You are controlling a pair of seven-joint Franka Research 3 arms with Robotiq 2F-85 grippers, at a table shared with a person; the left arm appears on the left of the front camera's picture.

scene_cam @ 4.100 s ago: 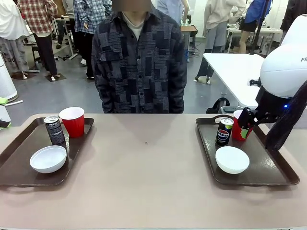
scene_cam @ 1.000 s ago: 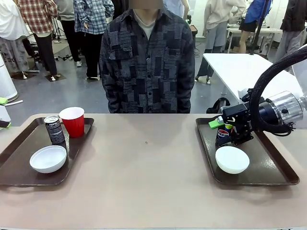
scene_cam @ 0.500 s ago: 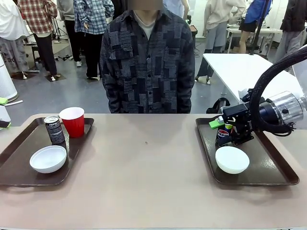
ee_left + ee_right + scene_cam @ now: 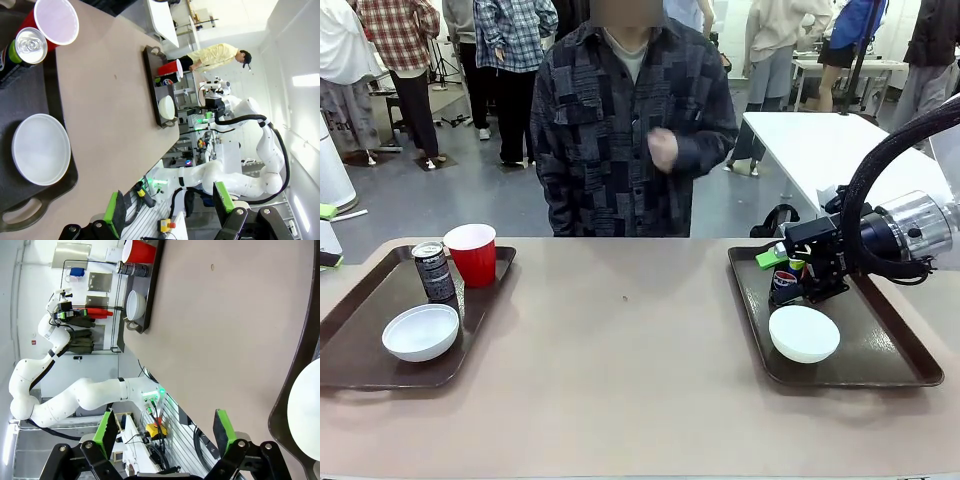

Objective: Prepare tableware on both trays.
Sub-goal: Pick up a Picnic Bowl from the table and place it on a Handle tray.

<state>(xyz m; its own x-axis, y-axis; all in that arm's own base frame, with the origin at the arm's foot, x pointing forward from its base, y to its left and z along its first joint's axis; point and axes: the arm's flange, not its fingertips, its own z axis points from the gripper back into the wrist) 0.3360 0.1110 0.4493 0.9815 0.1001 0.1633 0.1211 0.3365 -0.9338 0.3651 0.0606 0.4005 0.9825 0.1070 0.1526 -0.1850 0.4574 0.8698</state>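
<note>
Left tray (image 4: 350, 330) sits at table's left edge w/ full set: red cup (image 4: 472, 253) at its far right corner, black-green can (image 4: 433, 270) upright just beside the cup on its left, white bowl (image 4: 420, 331) near the front edge. Left gripper (image 4: 167, 212) hangs out past the near end of that tray, jaws wide apart, nothing between the pads. Left wrist view has bowl, can top and cup all ahead of the fingers, well apart from them.

Person stands at the far edge, middle, one hand (image 4: 664, 150) raised to chest, not over the table.

Right tray (image 4: 880, 350) at table's right edge: Pepsi can (image 4: 784, 285) upright near the far left corner, second bowl (image 4: 804, 333) just in front of it toward the near edge. Right gripper (image 4: 782, 262) reaches in sideways from the right, higher than the can's top; one green pad shows just left of the can top. Can's long axis is vertical, jaws approach horizontally, so right arm is clearly the nearer. Right wrist view shows jaws spread wide, empty, bowl rim at picture's edge, no can between the pads, so prob. can is below the fingers, not inside them. Second red cup (image 4: 170, 68) shows on the right tray in the left wrist view, far off; front view has the arm in front of that spot.
</note>
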